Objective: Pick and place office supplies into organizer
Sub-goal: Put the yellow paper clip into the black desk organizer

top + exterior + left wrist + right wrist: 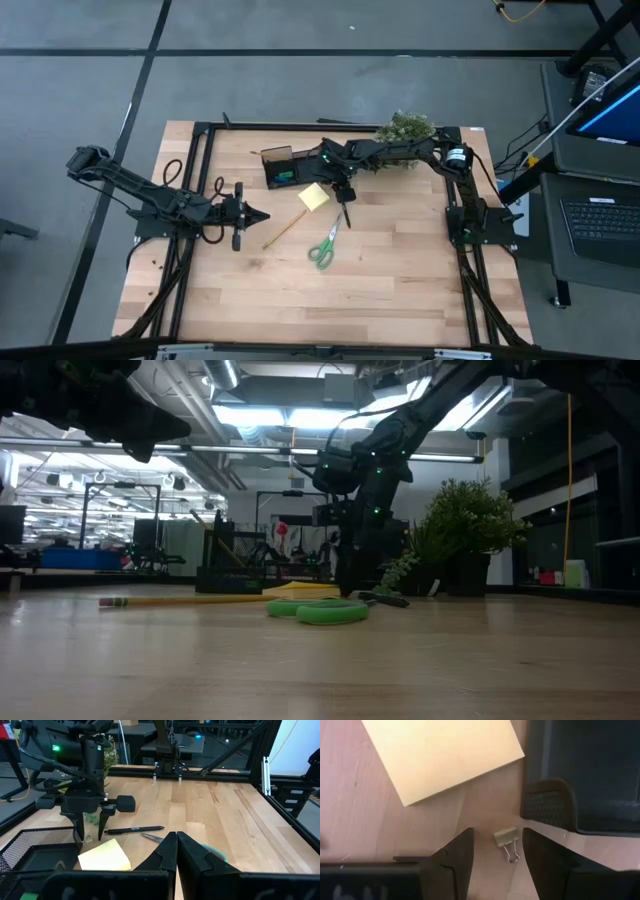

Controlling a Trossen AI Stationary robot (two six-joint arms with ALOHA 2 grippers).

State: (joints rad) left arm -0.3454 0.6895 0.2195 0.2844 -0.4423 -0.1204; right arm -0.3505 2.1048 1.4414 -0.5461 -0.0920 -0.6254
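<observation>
My right gripper [343, 190] points down, open, above the table between the yellow sticky-note pad [313, 197] and the black mesh organizer [279, 167]. In the right wrist view its fingers stand on either side of a small tan binder clip [506, 839] lying on the wood, without touching it. A small green piece [285, 177] lies inside the organizer. The black pen [346, 213], wooden pencil [283, 230] and green-handled scissors [323, 247] lie flat on the table. My left gripper [255, 214] hovers shut to the left of the pencil.
A bushy plant [404, 128] stands at the far edge behind the right arm. The black table frame [200, 140] runs along the far and side edges. The near half of the table [330, 300] is bare wood. The organizer's corner [551, 805] is close beside the right finger.
</observation>
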